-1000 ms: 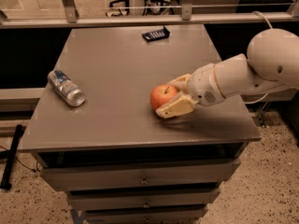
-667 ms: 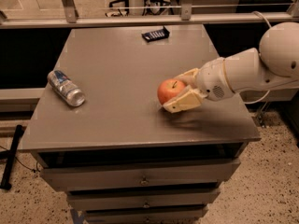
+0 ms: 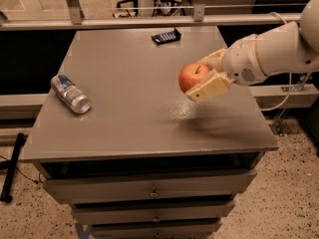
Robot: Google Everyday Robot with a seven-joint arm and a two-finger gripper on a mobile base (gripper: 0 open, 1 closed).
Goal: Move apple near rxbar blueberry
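The red-orange apple (image 3: 192,76) with a short dark stem is held in my gripper (image 3: 205,78), which reaches in from the right on a white arm. The cream fingers (image 3: 208,88) are shut around the apple and hold it lifted above the grey table (image 3: 124,83), with its shadow on the tabletop below. The rxbar blueberry (image 3: 166,36), a flat dark navy wrapper with pale markings, lies at the far edge of the table, well beyond the apple.
A silver and blue can (image 3: 70,93) lies on its side at the table's left. The table has drawers below its front edge. A metal rail (image 3: 149,20) runs behind the table. A dark bar (image 3: 12,166) leans at the floor on the left.
My gripper has lifted the apple off the tabletop and carried it up and toward the far side of the table. The can and the bar have not moved.
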